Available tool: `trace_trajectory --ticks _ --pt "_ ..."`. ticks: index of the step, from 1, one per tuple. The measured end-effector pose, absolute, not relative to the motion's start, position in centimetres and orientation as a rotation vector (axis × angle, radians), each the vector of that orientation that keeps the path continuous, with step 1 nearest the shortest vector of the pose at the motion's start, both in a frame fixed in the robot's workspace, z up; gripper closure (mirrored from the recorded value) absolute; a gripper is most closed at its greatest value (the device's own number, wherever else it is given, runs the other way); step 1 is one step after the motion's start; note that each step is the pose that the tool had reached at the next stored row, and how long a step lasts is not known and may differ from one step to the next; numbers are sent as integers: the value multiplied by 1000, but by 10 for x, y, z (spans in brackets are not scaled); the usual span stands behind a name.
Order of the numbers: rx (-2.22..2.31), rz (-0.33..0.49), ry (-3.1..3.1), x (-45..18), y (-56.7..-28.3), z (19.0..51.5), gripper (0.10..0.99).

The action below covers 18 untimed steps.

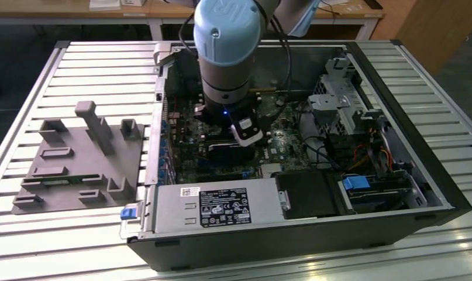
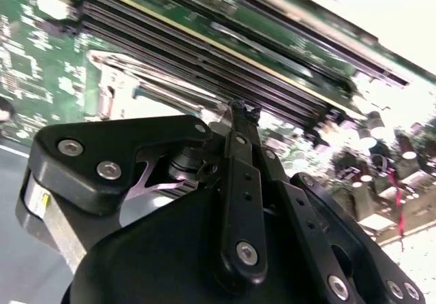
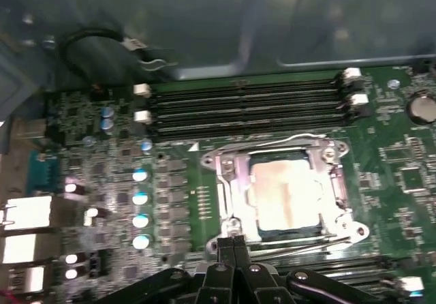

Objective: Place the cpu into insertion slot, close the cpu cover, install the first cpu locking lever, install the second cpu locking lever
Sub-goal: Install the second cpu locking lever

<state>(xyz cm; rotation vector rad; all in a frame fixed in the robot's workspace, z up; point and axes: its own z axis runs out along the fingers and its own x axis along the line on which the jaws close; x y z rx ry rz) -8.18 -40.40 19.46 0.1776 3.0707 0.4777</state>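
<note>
Gripper (image 3: 234,244) fingers pressed together, holding nothing, tips at cover (image 3: 235,181) edge. Cpu (image 3: 285,195) flat in slot (image 3: 327,212), face up.

The arm (image 1: 224,52) is standing almost upright in the exterior view, its pale blue joint housing sitting above a grey cylindrical wrist section that is pointing down at a slight tilt. A white and black camera module (image 1: 246,130) is hanging at the wrist's lower end, angled toward the exterior view's right. The gripper (image 3: 232,241) is pointing downward below it, its black linkage bars fanning out behind the tips in both wrist views. Its two black fingers (image 2: 240,123) are lying pressed together, leaving no visible gap between them
</note>
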Motion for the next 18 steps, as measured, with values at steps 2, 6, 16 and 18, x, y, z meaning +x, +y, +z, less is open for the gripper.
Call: trace_trajectory --ticks 2,6,16,18 --pt "178 478 3072 -76 -404 195 984" --pt "179 478 3075 -67 -404 195 984" --pt "179 476 3076 -63 -401 202 984" --pt "179 476 3076 -63 -400 206 984"
